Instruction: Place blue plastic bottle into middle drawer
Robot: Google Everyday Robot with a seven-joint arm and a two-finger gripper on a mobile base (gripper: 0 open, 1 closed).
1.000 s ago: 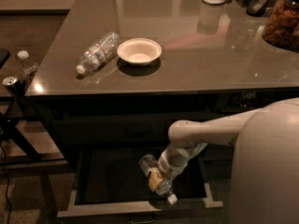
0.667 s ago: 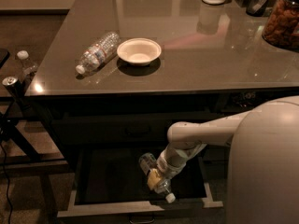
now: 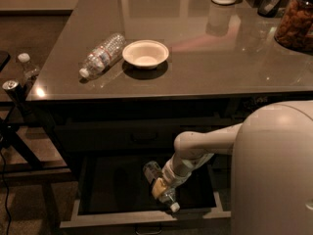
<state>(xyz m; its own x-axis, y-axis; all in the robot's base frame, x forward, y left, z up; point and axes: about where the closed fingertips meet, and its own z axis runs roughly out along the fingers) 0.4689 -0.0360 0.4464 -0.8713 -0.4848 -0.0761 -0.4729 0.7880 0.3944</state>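
Almost nothing has moved in the last second: the robot's pale arm still reaches down from the right, and its claw [image 3: 166, 183] still sits low inside the open middle drawer [image 3: 146, 218], the wide dark one with a black inside and a pale grey front edge. The claw is closed around the short blue plastic bottle [image 3: 153, 172] with a pale label and a white cap, gripping it near the middle. So the bottle is already in the drawer space, close to the front and a bit right of the middle. I think the carrying is done and the only job left is to let go. I cannot tell if the bottle touches the drawer floor yet. The bottle is tipped, not standing up. Its long side runs on a slant, with the white cap pointing down toward the drawer's front edge and the flat bottom pointing up and back. Up on the shiny grey table [image 3: 220, 58] lie a longer clear ribbed bottle [image 3: 102, 57] and a round white bowl [image 3: 145, 54], well away from the claw
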